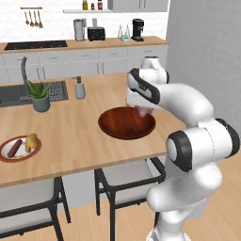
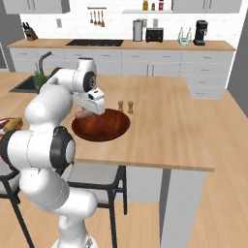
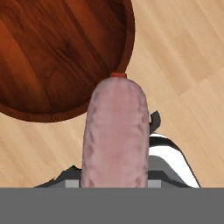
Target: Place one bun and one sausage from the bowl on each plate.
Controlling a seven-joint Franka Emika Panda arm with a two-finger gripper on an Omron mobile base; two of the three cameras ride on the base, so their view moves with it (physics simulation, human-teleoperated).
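We are gripping 1 sausage [image 3: 114, 133] in our hand [image 1: 143, 111], the fingers clenched on it so that it is lying crosswise in the hand, its long axis running across the hand's own line of sight. In the hand view its pinkish body is rising up the middle, with the red tip at the far end lying over the rim of the bowl [image 3: 52, 57]. The hand is hovering above the right-hand edge of the wide dark reddish-brown bowl, clear of it, over the wooden surface [image 1: 75, 141].

Inside, the bowl is looking bare where we can see it.

Well apart, at the far left end of the surface, 1 plate [image 1: 7, 153] is already carrying a sausage and a bun [image 1: 31, 141] side by side. We are judging that plate served, so our sausage is meant for another plate, and we cannot tell where that one is lying from here.
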